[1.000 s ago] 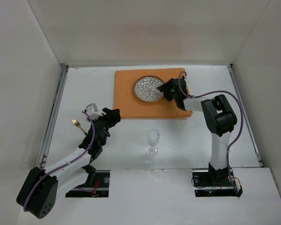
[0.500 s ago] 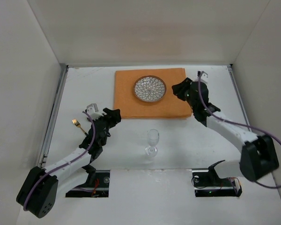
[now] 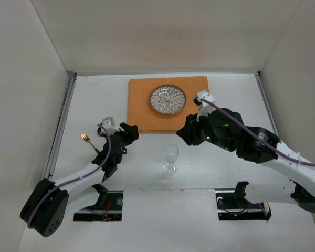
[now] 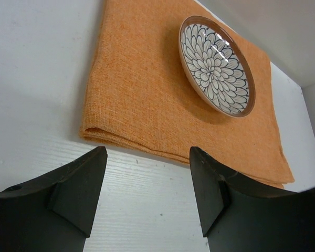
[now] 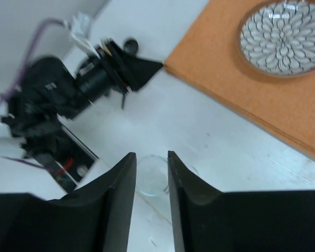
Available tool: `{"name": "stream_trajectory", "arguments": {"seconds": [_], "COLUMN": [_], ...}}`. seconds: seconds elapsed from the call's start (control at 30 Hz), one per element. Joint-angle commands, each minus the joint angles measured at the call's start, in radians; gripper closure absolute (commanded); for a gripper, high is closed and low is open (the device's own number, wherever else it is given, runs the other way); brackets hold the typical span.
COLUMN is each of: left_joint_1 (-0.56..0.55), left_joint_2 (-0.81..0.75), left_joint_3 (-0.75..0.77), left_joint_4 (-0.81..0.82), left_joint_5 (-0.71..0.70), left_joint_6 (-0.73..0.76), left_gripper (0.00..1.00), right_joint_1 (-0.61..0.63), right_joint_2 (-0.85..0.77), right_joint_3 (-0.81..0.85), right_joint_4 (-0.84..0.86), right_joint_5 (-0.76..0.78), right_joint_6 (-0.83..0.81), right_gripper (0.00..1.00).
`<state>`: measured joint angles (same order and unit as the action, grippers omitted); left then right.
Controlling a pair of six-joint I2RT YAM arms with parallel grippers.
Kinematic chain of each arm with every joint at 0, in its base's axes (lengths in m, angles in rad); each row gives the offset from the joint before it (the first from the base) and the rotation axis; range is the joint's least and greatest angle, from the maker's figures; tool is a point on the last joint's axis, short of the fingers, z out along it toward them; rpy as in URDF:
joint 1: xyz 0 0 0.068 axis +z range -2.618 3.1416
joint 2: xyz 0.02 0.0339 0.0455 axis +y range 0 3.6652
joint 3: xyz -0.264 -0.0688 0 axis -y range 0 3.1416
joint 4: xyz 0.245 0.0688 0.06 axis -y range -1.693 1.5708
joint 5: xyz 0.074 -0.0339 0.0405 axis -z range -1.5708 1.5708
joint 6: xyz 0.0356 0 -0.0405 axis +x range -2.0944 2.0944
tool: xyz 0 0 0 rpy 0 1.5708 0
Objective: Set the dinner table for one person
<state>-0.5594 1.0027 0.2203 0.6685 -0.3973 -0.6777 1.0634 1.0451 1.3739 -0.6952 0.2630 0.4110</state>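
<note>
The white dinner table [image 3: 94, 100] holds an orange cloth [image 3: 147, 113] with a flower-patterned plate [image 3: 168, 100] on it. A clear wine glass [image 3: 170, 158] stands upright near the front middle. A gold fork [image 3: 86, 138] lies at the left. My left gripper [image 3: 130, 131] is open and empty, low over the table just off the cloth's near left corner [image 4: 147, 157]. My right gripper [image 3: 184, 135] hovers raised, right of and behind the glass; its jaws [image 5: 151, 157] are narrowly open and empty, and the glass rim [image 5: 152, 176] shows below between them.
Grey rails [image 3: 60, 131] run along the table's side edges, with white walls all around. The left arm's wrist [image 5: 89, 79] shows in the right wrist view. The cloth [image 4: 147, 89] and plate [image 4: 216, 65] lie ahead of the left gripper.
My right arm has swung from beside the plate to the cloth's right, then forward over the cloth's near edge above the glass. My left gripper has edged slightly right.
</note>
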Motion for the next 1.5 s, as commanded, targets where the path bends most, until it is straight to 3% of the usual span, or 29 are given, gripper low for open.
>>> {"name": "stream_trajectory", "arguments": {"seconds": [0.0, 0.27, 0.7, 0.8, 1.0, 1.2, 1.33, 1.47], "left_joint_1": [-0.004, 0.003, -0.001, 0.003, 0.008, 0.008, -0.006, -0.009], "left_joint_2": [-0.041, -0.033, -0.042, -0.042, -0.05, -0.047, -0.047, -0.042], "left_joint_3": [0.007, 0.011, 0.01, 0.008, 0.005, 0.005, 0.007, 0.008], "left_joint_4": [0.054, 0.045, 0.045, 0.045, 0.043, 0.043, 0.048, 0.046], "left_joint_5": [-0.015, -0.009, -0.009, -0.008, -0.005, -0.005, -0.012, -0.006], "left_joint_6": [0.003, 0.0, -0.003, -0.003, -0.003, -0.006, -0.005, -0.006], "left_gripper": [0.38, 0.38, 0.38, 0.38, 0.38, 0.38, 0.38, 0.38], "right_joint_1": [0.049, 0.082, 0.083, 0.083, 0.083, 0.071, -0.035, -0.293], "right_joint_2": [0.095, 0.23, 0.332, 0.352, 0.345, 0.253, 0.173, 0.191], "right_joint_3": [0.076, 0.143, 0.099, 0.091, 0.115, 0.232, 0.183, 0.178], "right_joint_4": [-0.303, -0.386, -0.34, -0.334, -0.329, -0.345, -0.155, 0.061], "right_joint_5": [0.084, 0.07, 0.009, 0.001, 0.021, 0.142, 0.196, 0.16], "right_joint_6": [-0.057, -0.115, -0.141, -0.144, -0.152, -0.156, -0.198, -0.278], "right_gripper": [0.6, 0.52, 0.58, 0.64, 0.93, 0.94, 0.94, 0.95]}}
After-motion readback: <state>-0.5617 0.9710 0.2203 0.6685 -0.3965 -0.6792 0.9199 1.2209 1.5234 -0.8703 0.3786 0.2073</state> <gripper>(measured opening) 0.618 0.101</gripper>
